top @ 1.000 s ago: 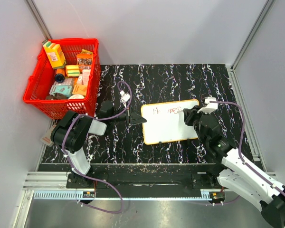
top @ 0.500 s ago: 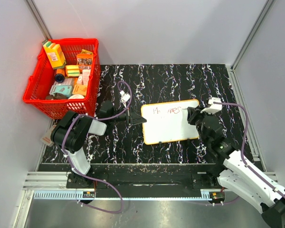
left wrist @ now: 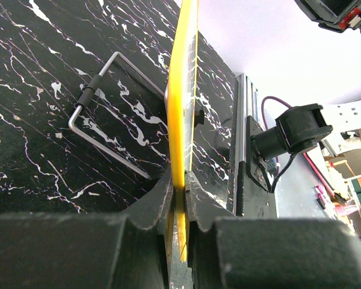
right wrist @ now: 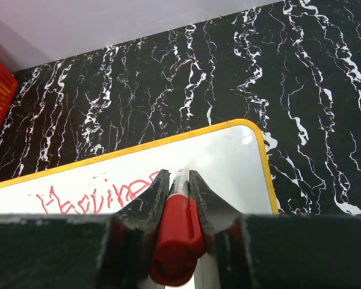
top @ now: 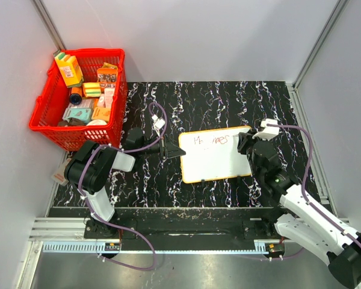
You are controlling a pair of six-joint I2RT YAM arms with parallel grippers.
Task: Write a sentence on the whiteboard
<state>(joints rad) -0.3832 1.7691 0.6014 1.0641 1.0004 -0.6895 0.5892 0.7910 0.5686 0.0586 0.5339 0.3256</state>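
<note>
Right jaws: clamped on a red marker (right wrist: 175, 241). Its barrel runs between them and its tip points forward at the whiteboard (top: 213, 162), just right of the last red letter. You cannot tell from the right wrist view whether the tip actually touches.

Left jaws: shut tight on the whiteboard's left edge. In the left wrist view you see the board edge-on, its yellow rim pinched between them. A bent wire rod (left wrist: 108, 114) with a dark sleeve lies on the counter (top: 210, 102) just beside that edge. Whether it is joined to the board is unclear.

The sentence (right wrist: 99, 197): you get one line of red script along the board's top, starting near the top left corner. It reads roughly "Happine" in the right wrist view. In the top view it is only partly readable.

The board stands propped up near the middle of the black marbled counter, long side across, between the two arms. The right arm reaches over its top right corner and the left arm comes in from the left side.

A red basket (top: 48, 129) full of packets and cartons sits at the far left corner, well apart from the board.
</note>
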